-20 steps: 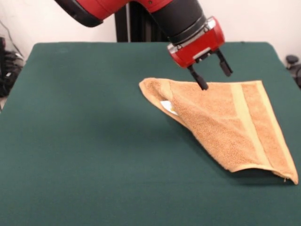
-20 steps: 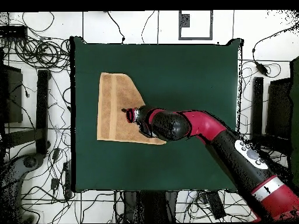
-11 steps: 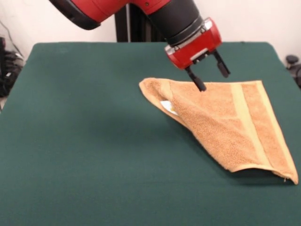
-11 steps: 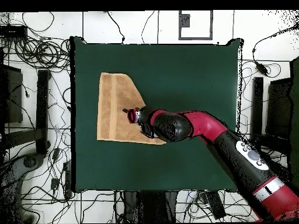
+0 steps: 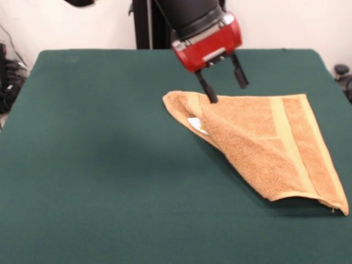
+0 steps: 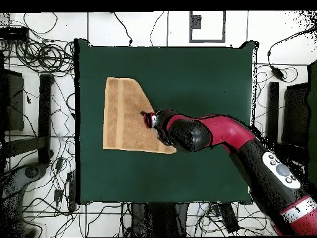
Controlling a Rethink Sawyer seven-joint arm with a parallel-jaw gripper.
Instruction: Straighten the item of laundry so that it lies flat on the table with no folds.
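The item of laundry (image 5: 264, 143) is a tan-orange towel folded over into a rough triangle, lying on the right half of the green table (image 5: 99, 165). A woven band runs near its right hem and a small white label (image 5: 197, 125) peeks out under the folded left edge. My gripper (image 5: 225, 86) hangs open high above the towel near its slanted folded edge, both fingertips well above the cloth, holding nothing. In the overhead view the towel (image 6: 124, 114) lies at the table's left and the gripper (image 6: 147, 118) sits over its slanted edge.
Cables and equipment (image 6: 37, 124) surround the table (image 6: 204, 80) on the floor in the overhead view. A wide stretch of green cloth lies left of the towel in the front view.
The gripper has moved left along the towel's far edge toward its folded corner, staying open. The towel has not moved.
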